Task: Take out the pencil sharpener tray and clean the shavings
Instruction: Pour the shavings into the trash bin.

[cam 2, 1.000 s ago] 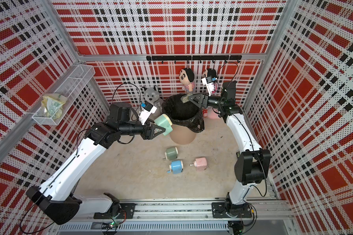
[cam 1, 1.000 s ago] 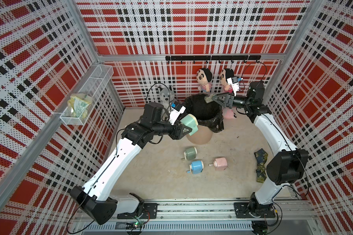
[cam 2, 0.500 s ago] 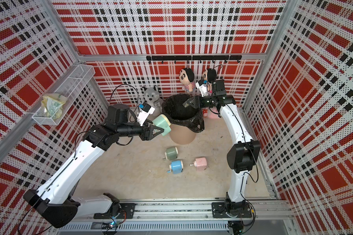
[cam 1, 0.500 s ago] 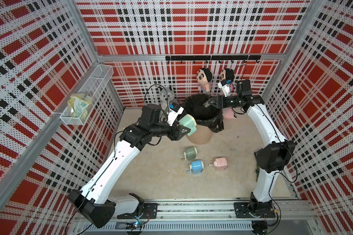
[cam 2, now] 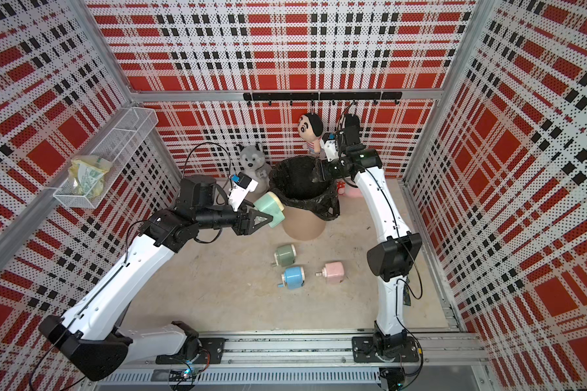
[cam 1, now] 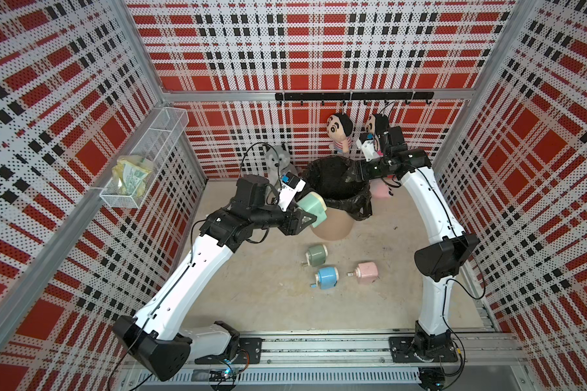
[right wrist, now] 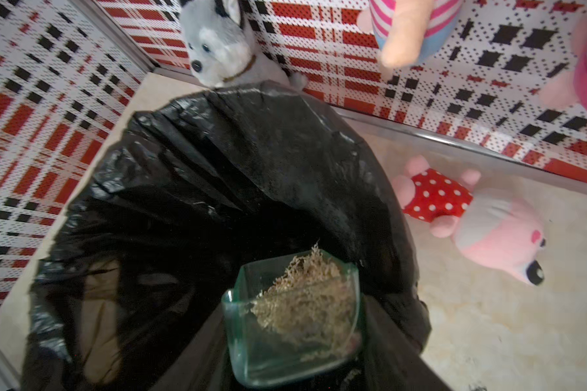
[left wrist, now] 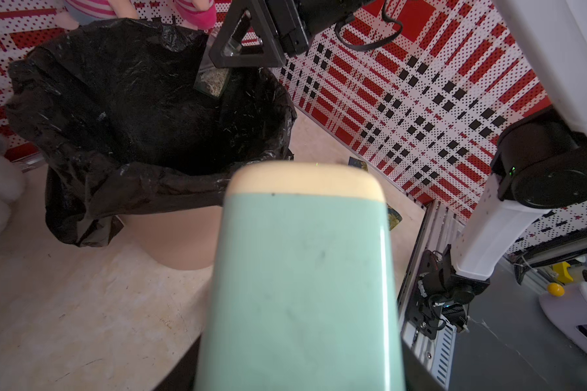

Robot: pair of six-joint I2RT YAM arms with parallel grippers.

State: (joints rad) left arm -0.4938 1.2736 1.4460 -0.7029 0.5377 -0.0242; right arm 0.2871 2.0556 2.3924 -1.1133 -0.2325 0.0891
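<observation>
1. Left wrist view: right gripper [left wrist: 224,57] clamps the shavings tray [left wrist: 212,79], tilted above the black-lined bin [left wrist: 150,176].
2. Left gripper [cam 1: 304,219] grips the mint pencil sharpener [cam 1: 314,209] just beside the bin.
3. Tray extracted; shavings [right wrist: 302,298] not yet dumped; refitting outstanding.

tray [right wrist: 292,315] – near end blurred in right wrist view; where right gripper [left wrist: 222,62] meets it can't be told there; in both top views tray too small to make out against bin liner [cam 1: 339,182]; mint sharpener [left wrist: 299,287] runs off the left wrist frame – its far face hidden; bin liner bottom too dark to read
</observation>
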